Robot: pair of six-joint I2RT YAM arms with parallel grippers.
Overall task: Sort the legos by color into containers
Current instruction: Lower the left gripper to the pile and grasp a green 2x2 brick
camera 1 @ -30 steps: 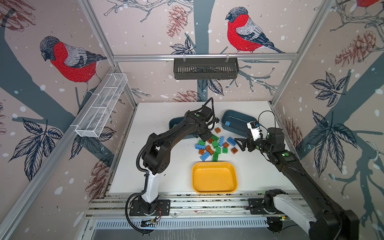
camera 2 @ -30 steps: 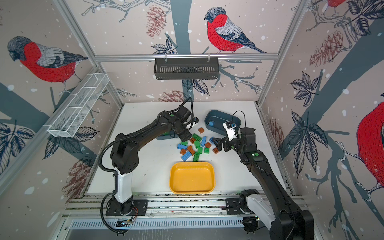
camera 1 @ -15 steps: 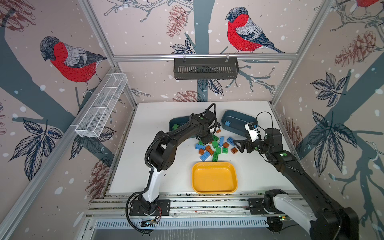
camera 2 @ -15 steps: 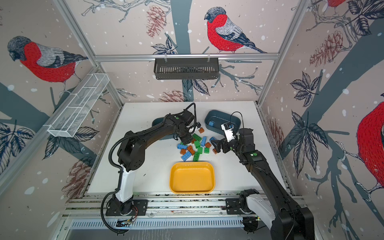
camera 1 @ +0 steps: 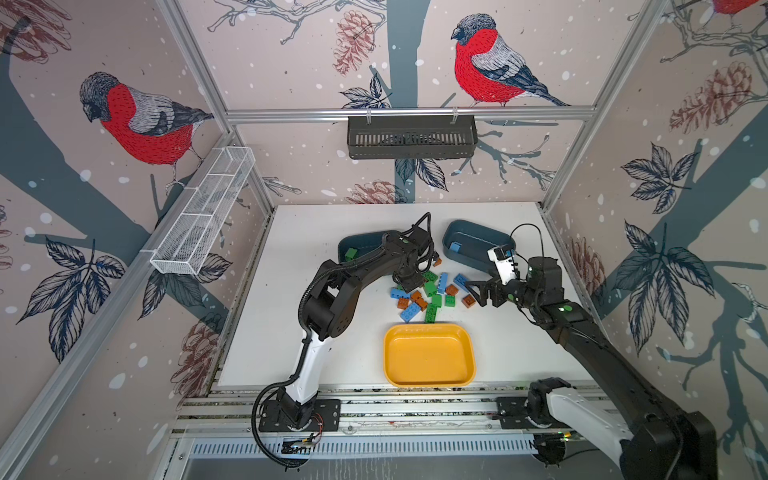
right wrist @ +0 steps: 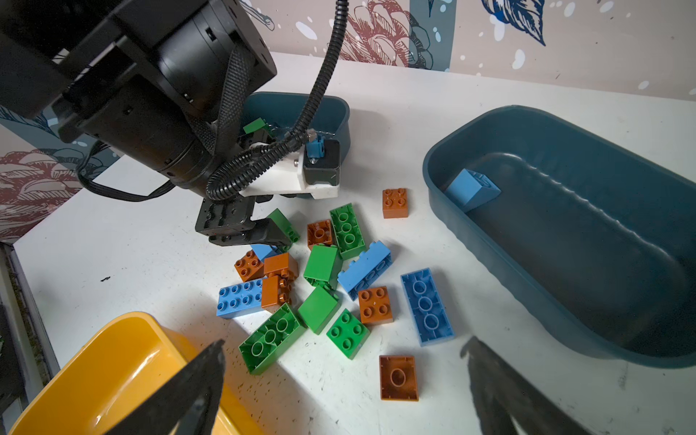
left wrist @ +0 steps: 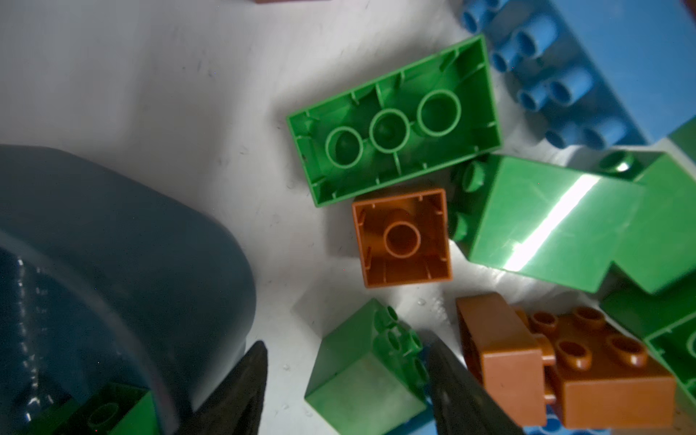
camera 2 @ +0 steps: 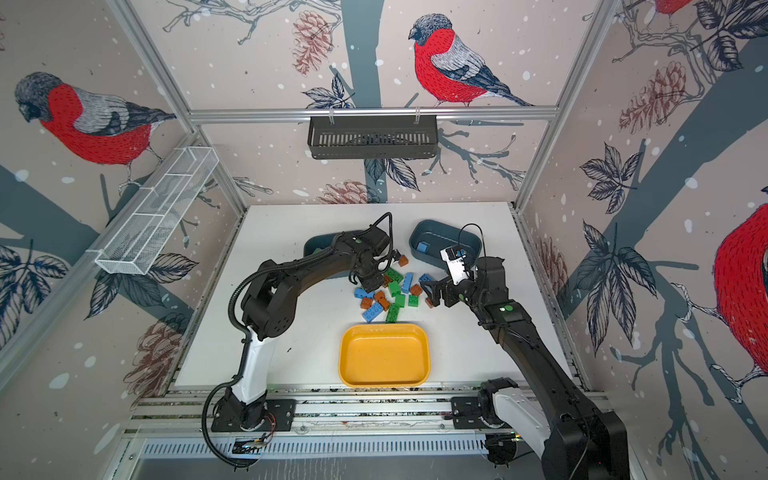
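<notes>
The legos [camera 1: 428,291] lie in a loose heap of green, blue and brown bricks mid-table, between two dark teal tubs and the yellow tray [camera 1: 428,357]. My left gripper [left wrist: 350,342] is low at the heap's edge beside the left tub [camera 1: 365,237]. It is open, its jaws either side of a small green brick [left wrist: 361,373]; one finger stands clear of it. That tub holds a green brick [camera 1: 351,253]. The right tub [right wrist: 565,233] holds a blue brick [right wrist: 472,188]. My right gripper [right wrist: 344,342] hangs wide open over the heap's right edge, beside a brown brick [right wrist: 398,377].
A black slotted basket [camera 1: 411,137] hangs on the back wall and a white wire rack [camera 1: 203,216] on the left wall. The yellow tray has nothing in it. The left arm's wrist [right wrist: 180,113] looms over the heap's far side.
My left gripper has come down from beside the left tub onto the heap's edge. The right gripper has barely shifted and stays wide open.
</notes>
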